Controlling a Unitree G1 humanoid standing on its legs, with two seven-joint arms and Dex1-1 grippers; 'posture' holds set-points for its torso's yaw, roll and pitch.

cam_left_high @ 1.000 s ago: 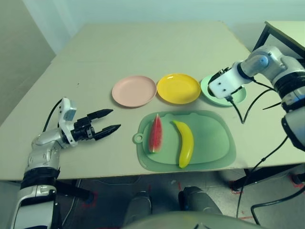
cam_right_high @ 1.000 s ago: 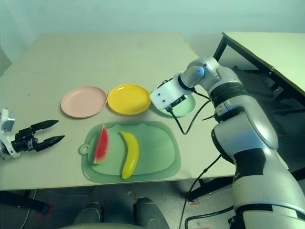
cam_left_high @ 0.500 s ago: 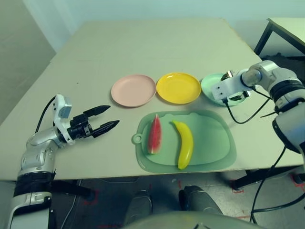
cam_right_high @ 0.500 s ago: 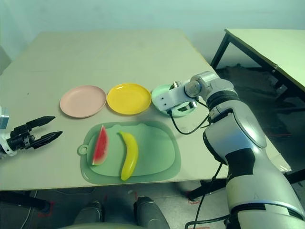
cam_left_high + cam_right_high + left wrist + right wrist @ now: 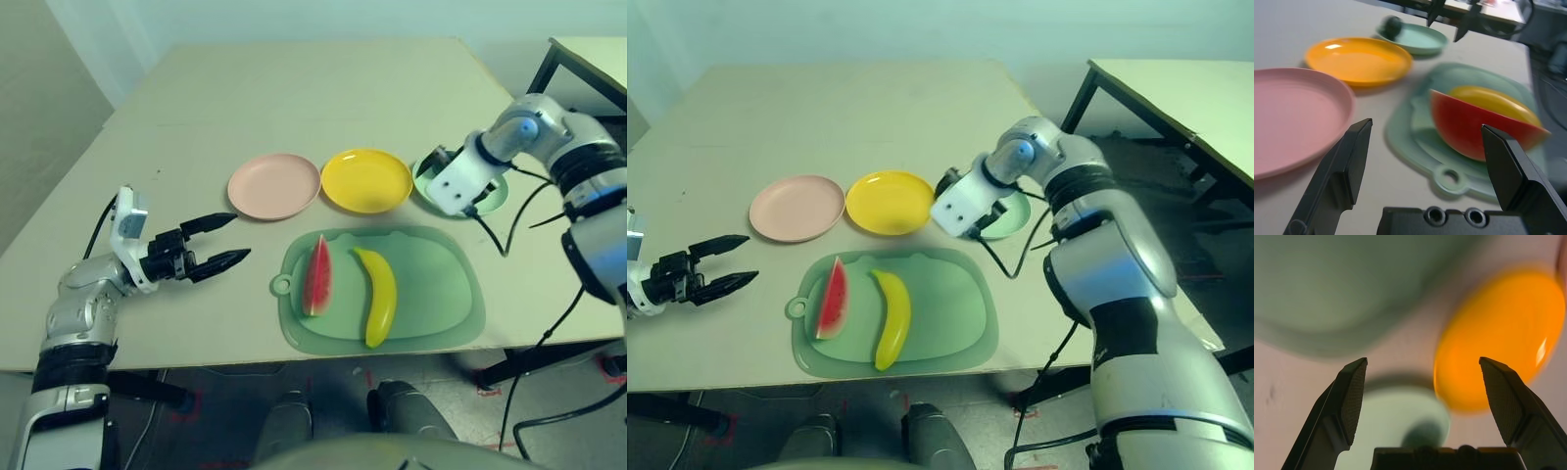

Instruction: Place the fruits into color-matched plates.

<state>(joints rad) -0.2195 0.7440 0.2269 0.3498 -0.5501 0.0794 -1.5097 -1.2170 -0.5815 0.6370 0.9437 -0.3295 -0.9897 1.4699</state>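
Avocado (image 5: 1392, 27) already in green plate (image 5: 1418, 40); one of three done, by the look of it. Melon (image 5: 318, 274) and banana (image 5: 380, 294) side by side on mat (image 5: 441, 294), melon nearer mat's ring tab. Pink plate (image 5: 274, 185) and yellow plate (image 5: 366, 180) just beyond mat, bare. Right gripper (image 5: 1422, 406) above green plate's edge, jaws apart, nothing held. Left gripper (image 5: 217, 243) well left of mat, jaws apart, nothing held. Left to do: melon to pink, banana to yellow.
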